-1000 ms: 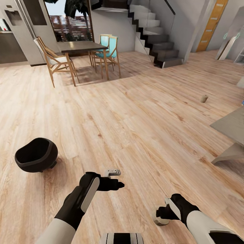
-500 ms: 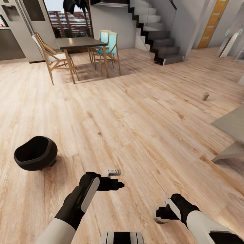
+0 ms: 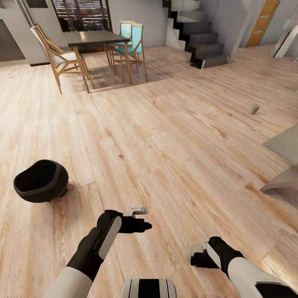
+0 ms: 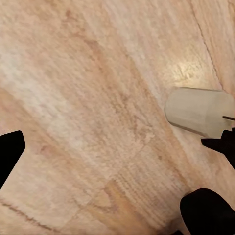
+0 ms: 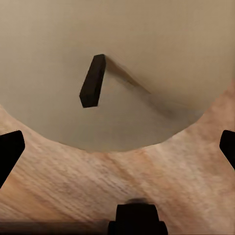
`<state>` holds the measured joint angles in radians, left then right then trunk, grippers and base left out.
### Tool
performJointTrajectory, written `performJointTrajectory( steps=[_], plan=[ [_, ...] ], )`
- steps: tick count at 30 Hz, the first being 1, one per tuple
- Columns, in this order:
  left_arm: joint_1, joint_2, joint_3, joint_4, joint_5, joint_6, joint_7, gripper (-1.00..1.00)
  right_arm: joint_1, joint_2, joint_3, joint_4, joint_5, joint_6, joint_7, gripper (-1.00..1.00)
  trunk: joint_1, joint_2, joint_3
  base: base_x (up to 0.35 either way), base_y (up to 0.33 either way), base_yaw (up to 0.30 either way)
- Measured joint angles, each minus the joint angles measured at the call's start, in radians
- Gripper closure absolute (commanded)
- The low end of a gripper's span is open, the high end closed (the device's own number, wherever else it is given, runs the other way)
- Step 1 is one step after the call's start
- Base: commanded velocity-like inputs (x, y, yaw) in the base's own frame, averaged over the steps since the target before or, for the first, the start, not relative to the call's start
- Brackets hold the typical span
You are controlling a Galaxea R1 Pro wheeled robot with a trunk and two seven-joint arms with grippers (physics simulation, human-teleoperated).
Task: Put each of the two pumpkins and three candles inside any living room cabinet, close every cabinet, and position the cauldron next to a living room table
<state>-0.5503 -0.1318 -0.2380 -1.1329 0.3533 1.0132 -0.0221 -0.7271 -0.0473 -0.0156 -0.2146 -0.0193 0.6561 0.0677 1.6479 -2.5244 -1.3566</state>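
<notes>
Up close, candle (image 5: 117, 73) wick (image 5: 93, 81)

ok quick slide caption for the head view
Both arms low over a plank floor, a candle at the right gripper, black cauldron to the left, second candle far right.

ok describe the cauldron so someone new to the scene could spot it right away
Start from the dining table with chairs at the far end of the plank floor. Come toward the robot's left side: the cauldron sits alone on bare boards, a round black wide-mouthed pot, the only dark bulging thing there.
</notes>
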Motion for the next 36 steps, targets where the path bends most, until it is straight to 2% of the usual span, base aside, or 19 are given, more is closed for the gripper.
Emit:
performJointTrajectory(
  steps=[6,14,22,24,27,34,35,36],
  plan=[
    [0.0,0.0,0.0,0.0,0.0,0.0,0.0,-1.0,0.0,0.001,0.0,0.0,0.001,0.0,0.0,-1.0,0.003,-0.001,-0.023,0.0,0.0,0.0],
    [0.0,0.001,0.001,0.0,0.0,0.0,0.001,-1.0,0.0,0.001,0.0,0.0,0.001,0.0,0.0,-1.0,0.003,-0.001,-0.023,0.021,0.0,0.0],
    [0.0,0.001,0.002,0.0,0.0,0.0,0.001,-1.0,0.0,0.001,0.0,0.0,0.001,0.0,0.001,-1.0,0.002,-0.001,-0.023,0.272,0.0,0.0],
    [0.0,0.002,0.002,0.0,0.0,0.0,0.001,-1.0,0.0,0.001,-0.002,0.002,-0.01,0.0,0.004,-1.0,0.002,-0.002,-0.023,0.208,0.0,0.0],
    [0.0,0.002,0.002,0.0,0.0,0.0,0.001,-1.0,0.0,0.001,0.001,0.002,0.005,0.0,0.002,-1.0,0.002,-0.002,-0.023,0.075,0.0,0.0],
    [0.0,0.002,0.002,0.0,0.0,0.0,0.001,-1.0,0.0,0.0,0.002,0.002,0.007,0.0,0.001,-1.0,0.003,-0.001,-0.023,0.014,0.0,0.0],
    [0.0,0.002,0.002,0.0,0.0,0.0,0.001,-1.0,0.0,0.0,0.002,0.002,0.007,0.0,0.001,1.0,0.003,-0.001,-0.023,0.005,0.0,0.0],
    [0.0,0.002,0.002,0.0,0.0,0.0,0.001,-1.0,0.0,0.0,0.002,0.002,0.007,0.0,0.001,1.0,0.003,-0.001,-0.023,0.003,0.0,0.0]
  ],
)
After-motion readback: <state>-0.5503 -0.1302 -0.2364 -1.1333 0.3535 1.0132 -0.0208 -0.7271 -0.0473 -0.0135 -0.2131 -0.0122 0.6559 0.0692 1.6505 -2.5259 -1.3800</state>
